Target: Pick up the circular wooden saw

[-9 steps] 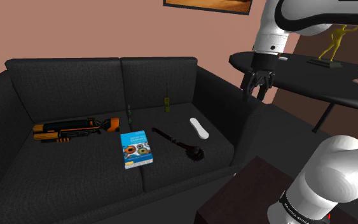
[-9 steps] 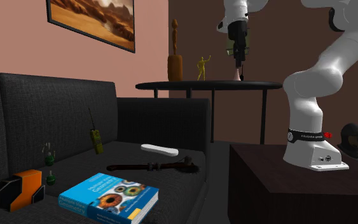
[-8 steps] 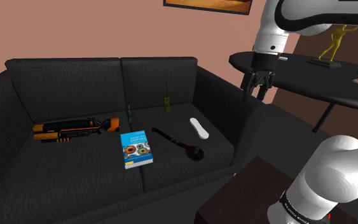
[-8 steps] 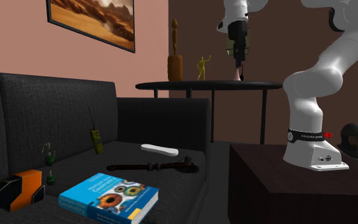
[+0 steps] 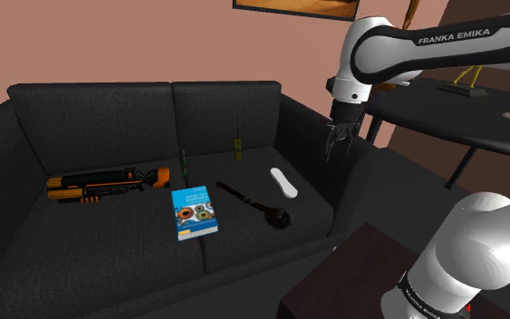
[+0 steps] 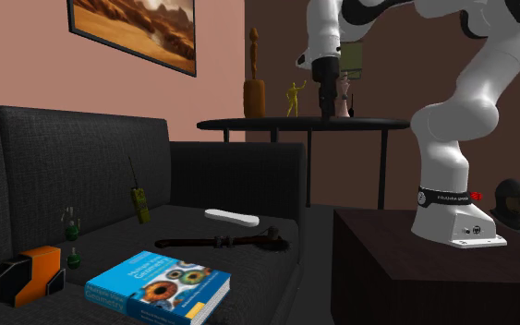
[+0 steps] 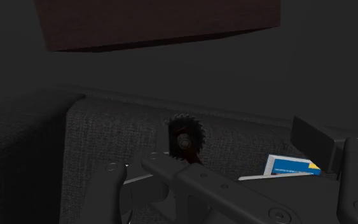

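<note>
Dark-handled circular saw [image 5: 255, 205] lies on the sofa [image 5: 108, 258] seat, roughly 8 o'clock from my claw [image 5: 336, 151] in the shoulder view. Claw hangs in the air, jaws apart, gripping nothing.

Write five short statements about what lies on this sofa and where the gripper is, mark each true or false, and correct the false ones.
1. The saw lies on the seat of the sofa, close beside the book. True.
2. The gripper has the saw lifted off the seat. False: it hangs above the sofa's armrest end, apart from the saw, which lies flat.
3. The book's cover is red. False: it is blue.
4. A white bar-shaped object lies on the same cushion as the saw. True.
5. The orange and black tool sits on the round table. False: it lies on the sofa seat, on the book's far side from the saw.
</note>
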